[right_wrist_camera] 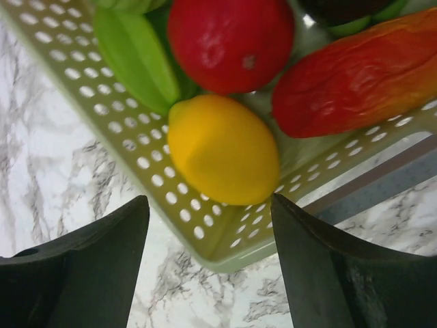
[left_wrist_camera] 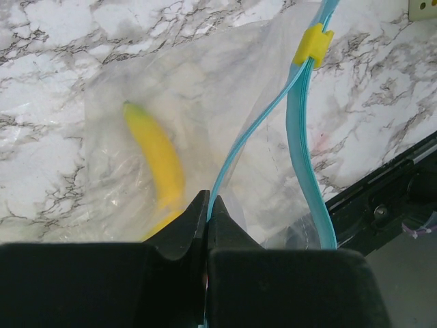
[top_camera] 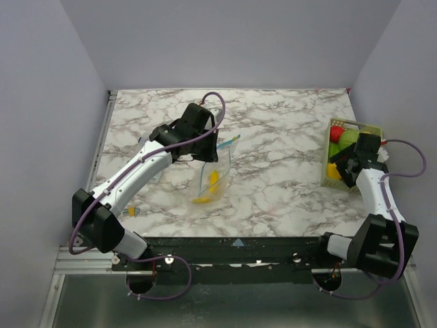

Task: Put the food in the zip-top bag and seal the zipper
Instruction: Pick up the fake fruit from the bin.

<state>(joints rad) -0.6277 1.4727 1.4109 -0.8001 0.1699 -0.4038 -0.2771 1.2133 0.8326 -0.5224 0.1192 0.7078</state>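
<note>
The clear zip-top bag [top_camera: 213, 174] stands near the table's middle with a yellow banana [left_wrist_camera: 158, 160] inside. My left gripper [left_wrist_camera: 208, 201] is shut on one side of the teal zipper [left_wrist_camera: 300, 137] at the mouth, holding it apart from the other side. A yellow slider [left_wrist_camera: 313, 44] sits at the strip's far end. My right gripper [right_wrist_camera: 210, 200] hangs open above the near corner of the yellow-green basket [right_wrist_camera: 102, 102], its fingers either side of a yellow lemon [right_wrist_camera: 222, 150]. A red round fruit [right_wrist_camera: 229, 41], a long red piece [right_wrist_camera: 362, 72] and a green piece [right_wrist_camera: 136, 58] lie behind it.
The basket [top_camera: 372, 130] stands at the table's right edge, close to the side wall. A small yellow and blue item [top_camera: 132, 212] lies by the left arm's base. A black rail [top_camera: 239, 242] runs along the front edge.
</note>
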